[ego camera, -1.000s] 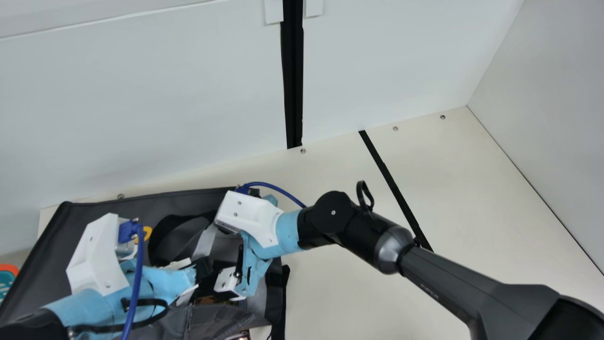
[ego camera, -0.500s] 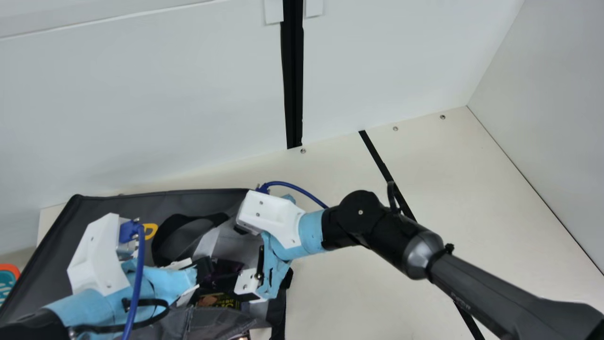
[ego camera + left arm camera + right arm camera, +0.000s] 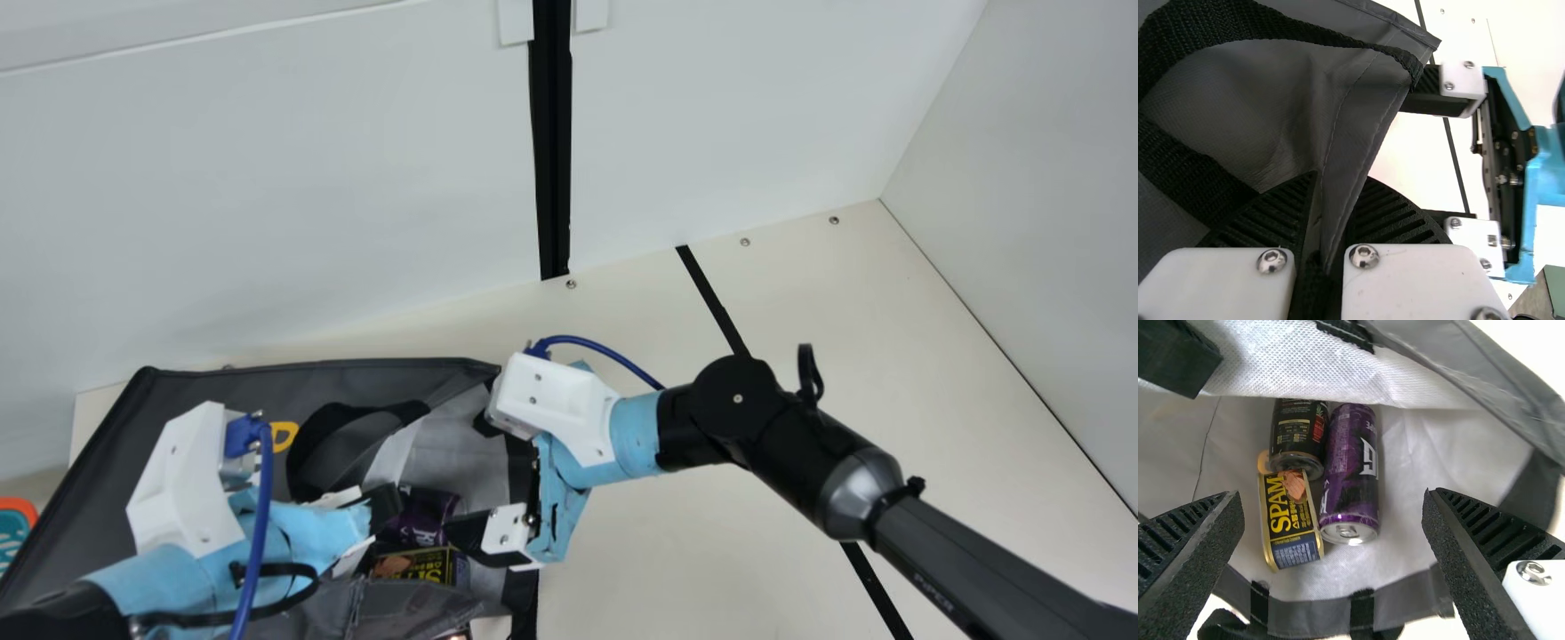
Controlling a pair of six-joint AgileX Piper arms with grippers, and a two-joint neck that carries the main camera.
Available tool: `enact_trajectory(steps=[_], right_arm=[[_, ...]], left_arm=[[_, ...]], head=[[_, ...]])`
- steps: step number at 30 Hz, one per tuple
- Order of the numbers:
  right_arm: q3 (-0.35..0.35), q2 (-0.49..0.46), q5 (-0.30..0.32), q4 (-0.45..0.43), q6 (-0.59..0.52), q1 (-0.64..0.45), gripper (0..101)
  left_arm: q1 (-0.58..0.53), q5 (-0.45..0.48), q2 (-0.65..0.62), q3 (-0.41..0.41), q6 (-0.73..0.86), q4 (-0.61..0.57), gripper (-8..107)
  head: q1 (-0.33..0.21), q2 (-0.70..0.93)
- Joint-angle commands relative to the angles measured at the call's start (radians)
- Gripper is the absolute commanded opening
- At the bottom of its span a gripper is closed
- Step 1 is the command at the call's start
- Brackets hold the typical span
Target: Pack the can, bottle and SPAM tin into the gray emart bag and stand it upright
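"Left gripper [image 3: 384, 508]?"

"One, black-fingered; jaws closed on an edge of the gray bag [image 3: 1345, 160]. Attached: black strap [image 3: 1305, 30], looped across the bag's panel."

"Right gripper [image 3: 469, 480]?"

"One, matching; jaws spread wide at the bag's mouth."

"Contents of bag?"

"SPAM tin [image 3: 1291, 520], one, black and yellow label. Purple can [image 3: 1351, 473], one, close beside the tin. Dark cylinder [image 3: 1297, 433], one, seemingly the bottle, next to the can, its end near the tin."

"Location?"

"Bag on the cream desk [image 3: 667, 551]. Orange-and-teal item [image 3: 13, 524], one, cut off at the main view's left edge."
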Motion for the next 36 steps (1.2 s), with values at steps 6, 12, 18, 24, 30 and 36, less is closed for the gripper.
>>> enact_trajectory(steps=[6, 12, 18, 24, 30, 36], right_arm=[[0.029, -0.052, 0.033, -0.016, 0.0, -0.056, 95], [0.058, -0.1, 0.049, -0.026, 0.001, -0.111, 95], [0.088, -0.152, 0.062, -0.039, 0.008, -0.173, 95], [0.112, -0.206, 0.071, -0.06, 0.03, -0.232, 95], [0.127, -0.259, 0.079, -0.087, 0.063, -0.295, 95], [0.139, -0.312, 0.082, -0.113, 0.1, -0.365, 95]], left_arm=[[0.0, 0.0, 0.0, 0.0, 0.0, 0.0, -8], [0.0, 0.0, 0.0, 0.0, 0.0, 0.0, -8], [0.0, 0.0, 0.0, 0.0, 0.0, 0.0, -8], [0.0, 0.0, 0.0, 0.0, 0.0, 0.0, -8], [0.0, 0.0, 0.0, 0.0, 0.0, 0.0, -8], [0.0, 0.0, 0.0, 0.0, 0.0, 0.0, -8]], head=[[-0.023, -0.001], [-0.023, -0.001], [-0.023, -0.001], [-0.023, -0.001], [-0.023, -0.001], [-0.023, -0.001]])
